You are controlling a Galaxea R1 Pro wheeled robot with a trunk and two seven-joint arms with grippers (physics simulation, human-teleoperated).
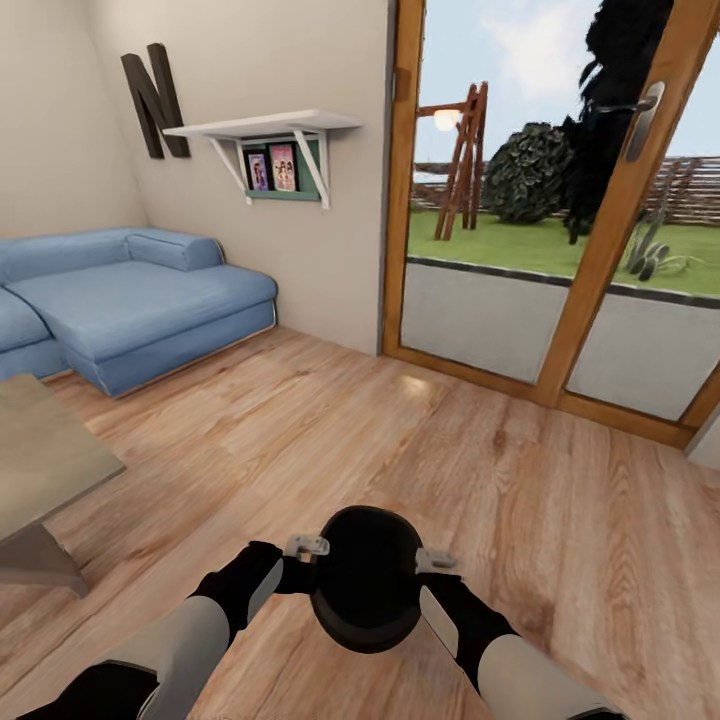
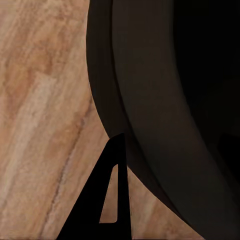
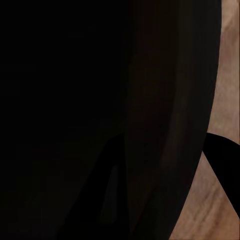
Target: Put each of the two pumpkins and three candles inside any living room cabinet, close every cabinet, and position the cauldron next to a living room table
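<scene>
- A small, round, matt black cauldron (image 1: 366,578) with a wide mouth is held between the robot's two hands, low in the head view and directly in front of the trunk.
- The cauldron's body looks smooth and dark all over, with a rounded rim; no markings can be made out.
- Its mouth appears to face up and slightly toward the robot, so the dark hollow shows as a broad oval. It is round, with no clear long axis.
- The left hand (image 1: 300,560) presses against the cauldron's left side; the right hand (image 1: 437,567) presses against its right side, and the pot sits squarely between them.
- In the left wrist view the cauldron's curved black wall (image 2: 165,115) lies right beside one dark finger (image 2: 107,200), with wooden floor beyond.
- In the right wrist view the black wall (image 3: 100,120) is very close, with a sliver of floor at one edge.
- Whether each hand's fingers are clamped on the rim or merely pushed against the pot cannot be told.
- Under the hands lies a light brown wood-plank floor (image 1: 400,430).
- To the left of the left hand, well apart, a corner of the low grey-topped table (image 1: 45,455) enters the view.
- Beyond it stands a pale blue fabric sofa (image 1: 130,300).
- Ahead and to the right of the right hand is a wood-framed glass door (image 1: 560,250) showing a garden.
</scene>
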